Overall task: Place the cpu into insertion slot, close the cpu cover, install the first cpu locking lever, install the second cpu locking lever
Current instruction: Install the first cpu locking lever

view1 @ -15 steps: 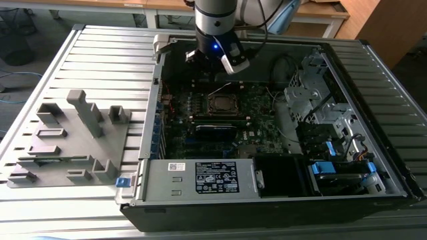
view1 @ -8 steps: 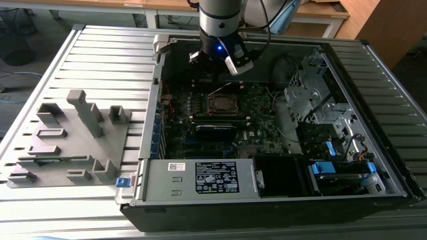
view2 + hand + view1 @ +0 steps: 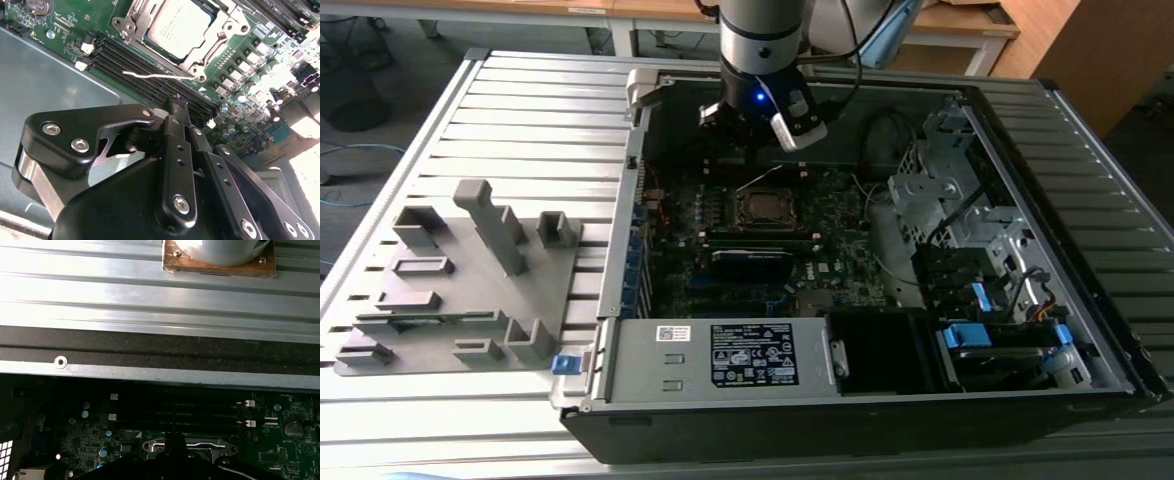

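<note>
The cpu (image 3: 179, 26), a grey square chip, lies in the insertion slot (image 3: 765, 207) on the green motherboard. The silver cpu cover (image 3: 226, 24) is down around it, its window framing the chip; its metal edge also appears in the first wrist view (image 3: 186, 444). A thin silvery locking lever (image 3: 155, 76) sticks out free alongside the socket, over the black memory slots. My gripper (image 3: 177, 104) is shut with nothing held, its black tip just short of that lever. In the exterior view the gripper (image 3: 747, 140) hangs inside the case just behind the socket.
The open computer case (image 3: 620, 200) lies on a slatted metal table (image 3: 520, 110). A grey fixture board (image 3: 454, 280) rests to the exterior view's left. Power supply (image 3: 720, 355), drive bays with blue tabs (image 3: 987, 330) and cables crowd the case.
</note>
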Robot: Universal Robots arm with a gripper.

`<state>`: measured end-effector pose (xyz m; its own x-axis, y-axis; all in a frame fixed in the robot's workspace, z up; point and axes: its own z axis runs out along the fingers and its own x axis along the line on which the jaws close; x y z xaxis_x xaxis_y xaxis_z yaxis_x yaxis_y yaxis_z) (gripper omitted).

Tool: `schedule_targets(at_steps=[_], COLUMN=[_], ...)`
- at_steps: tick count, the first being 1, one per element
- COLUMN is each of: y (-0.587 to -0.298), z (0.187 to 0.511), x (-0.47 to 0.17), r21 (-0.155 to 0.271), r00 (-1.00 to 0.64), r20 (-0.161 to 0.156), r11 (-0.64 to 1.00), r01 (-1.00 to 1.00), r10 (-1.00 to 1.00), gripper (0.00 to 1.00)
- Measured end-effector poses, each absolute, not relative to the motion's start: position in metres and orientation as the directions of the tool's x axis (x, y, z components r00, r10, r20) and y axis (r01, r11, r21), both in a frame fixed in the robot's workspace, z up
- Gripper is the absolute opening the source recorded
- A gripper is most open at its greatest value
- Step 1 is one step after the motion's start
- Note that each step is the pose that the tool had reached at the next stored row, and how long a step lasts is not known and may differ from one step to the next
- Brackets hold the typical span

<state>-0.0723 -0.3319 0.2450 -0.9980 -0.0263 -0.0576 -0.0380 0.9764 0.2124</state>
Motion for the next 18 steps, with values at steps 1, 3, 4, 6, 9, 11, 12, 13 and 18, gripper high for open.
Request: schedule_targets(at_steps=[1,3,4,6,9,11,12,13,18], y=[-0.332,-0.332,-0.332,-0.332,-0.332,-0.332,-0.332,-0.332,-0.332], z=[0.245,0.243,0.242,0.239,0.235,0.235,0.234,0.234,0.233], x=[-0.072,-0.072,-0.072,-0.072,-0.072,-0.070,-0.069,-0.067,-0.063], r21=[0.213,0.213,0.212,0.213,0.213,0.213,0.212,0.212,0.213], r00=[-0.998,-0.998,-0.998,-0.998,-0.998,-0.998,-0.998,-0.998,-0.998], r20=[-0.058,-0.058,-0.058,-0.058,-0.058,-0.058,-0.057,-0.057,-0.057], r11=[0.976,0.976,0.976,0.976,0.976,0.976,0.976,0.976,0.976], r01=[-0.038,-0.038,-0.038,-0.038,-0.038,-0.038,-0.038,-0.038,-0.038], r10=[-0.026,-0.026,-0.026,-0.026,-0.026,-0.026,-0.026,-0.026,-0.026], gripper=[0.11,0.11,0.11,0.11,0.11,0.11,0.11,0.11,0.11])
